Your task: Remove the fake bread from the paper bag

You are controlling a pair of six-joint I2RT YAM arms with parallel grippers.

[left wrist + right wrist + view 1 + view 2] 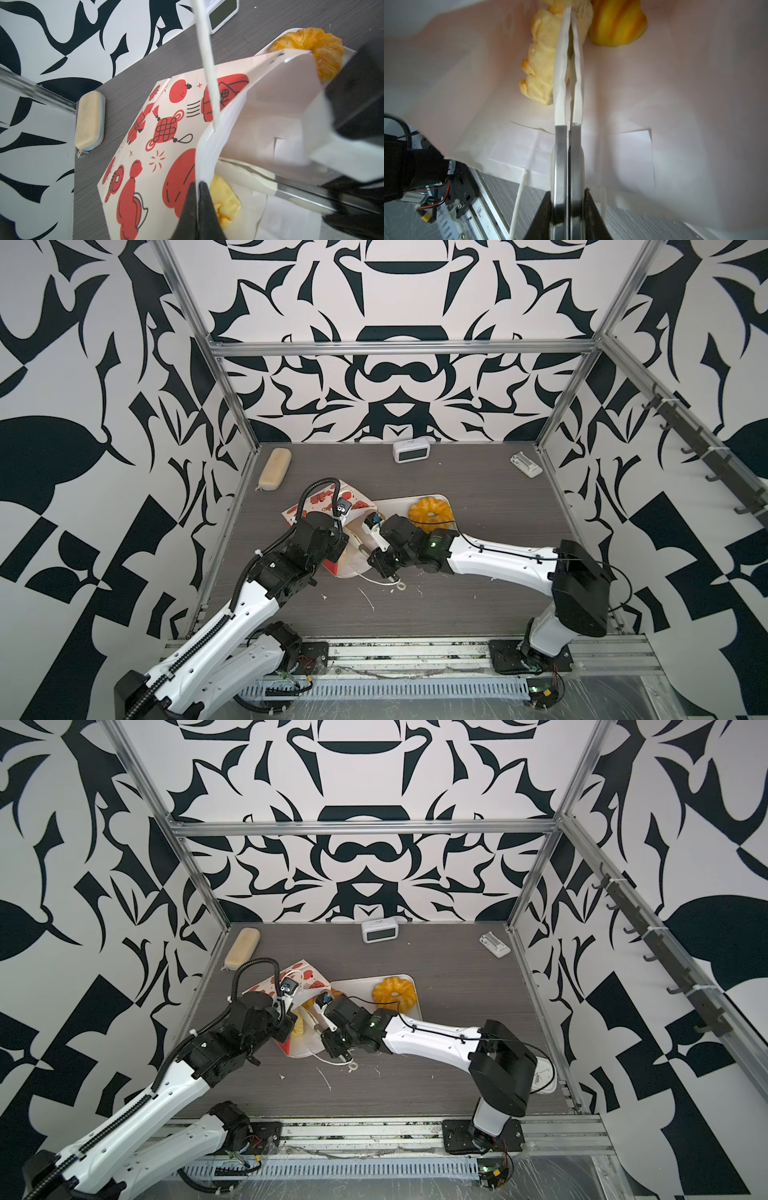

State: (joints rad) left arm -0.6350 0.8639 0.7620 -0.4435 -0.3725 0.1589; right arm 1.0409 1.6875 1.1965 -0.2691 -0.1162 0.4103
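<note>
Your left tool [198,184] clamps the paper bag [166,124] by its rim, likely propping its mouth wide on the surface [457,593]. One bread ring [430,512] sits out on the tray [397,506]. The right tool [570,12], jaws together, reaches inside against a pale roll [542,68].

Matt paper bag [166,128], glossy fake bread [420,509] (plastic-looking), grey wood-grain table [457,593], brushed metal frame [399,349]

Black-and-white patterned walls [395,290], grey woodgrain tabletop [457,593], aluminium frame [399,349]

White arms [498,558], black joints [582,593]; right end effector [570,12] silver, white-tipped.
</note>
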